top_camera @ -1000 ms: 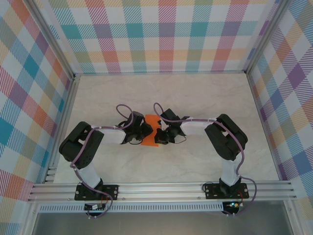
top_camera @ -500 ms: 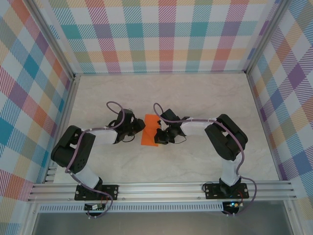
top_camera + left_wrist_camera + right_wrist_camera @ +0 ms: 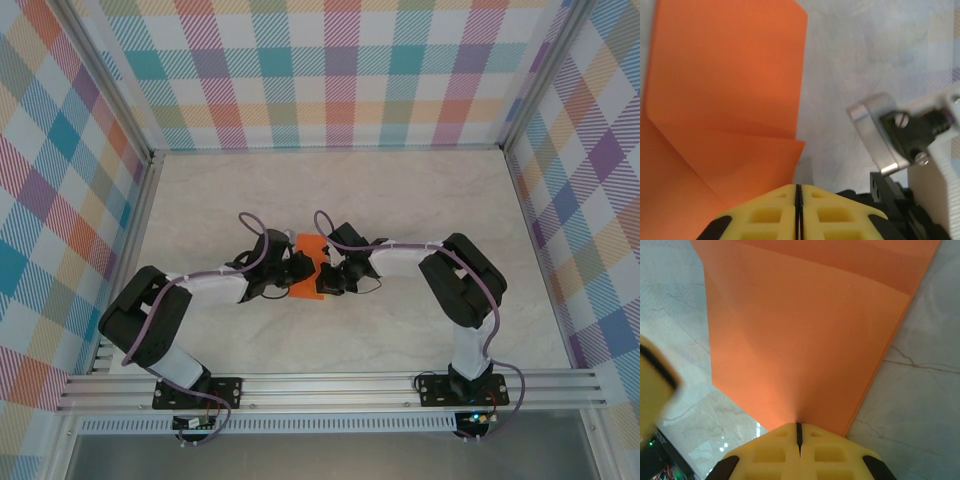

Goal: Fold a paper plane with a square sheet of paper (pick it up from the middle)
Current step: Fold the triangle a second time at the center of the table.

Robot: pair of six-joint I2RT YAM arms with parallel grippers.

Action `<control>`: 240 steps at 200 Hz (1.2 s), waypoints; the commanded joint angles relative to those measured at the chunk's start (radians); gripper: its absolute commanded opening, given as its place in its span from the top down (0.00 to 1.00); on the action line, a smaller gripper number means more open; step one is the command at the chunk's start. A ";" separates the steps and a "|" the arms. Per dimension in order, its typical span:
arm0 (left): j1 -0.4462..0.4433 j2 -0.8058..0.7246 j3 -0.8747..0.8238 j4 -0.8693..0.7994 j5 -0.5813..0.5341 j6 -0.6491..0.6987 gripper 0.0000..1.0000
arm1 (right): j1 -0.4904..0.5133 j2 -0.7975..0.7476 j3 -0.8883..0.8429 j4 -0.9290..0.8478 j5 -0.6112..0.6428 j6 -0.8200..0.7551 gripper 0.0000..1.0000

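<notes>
The square sheet of paper [image 3: 309, 262], partly folded with a creased flap, lies on the table [image 3: 400, 200] between the two sets of fingertips; from above, the grippers cover much of it. The left gripper [image 3: 797, 188] is nearly closed above the table, near the flap's corner. The right gripper [image 3: 799, 426] is closed where the sheet's edge runs under its tips. Whether either nips paper is unclear. Both arms reach inward, elbows out, wrists low.

Orange sheet [image 3: 725, 75] — top edge cropped.
</notes>
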 commanded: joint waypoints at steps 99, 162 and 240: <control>-0.037 0.129 -0.042 0.072 0.050 -0.106 0.96 | 0.004 0.063 -0.052 -0.183 0.041 0.029 1.00; -0.030 0.134 -0.053 0.045 -0.045 -0.119 0.96 | 0.006 0.066 -0.056 -0.213 0.058 0.009 1.00; 0.083 0.153 -0.044 0.056 -0.117 -0.054 0.96 | 0.006 0.053 -0.112 -0.264 0.080 -0.049 1.00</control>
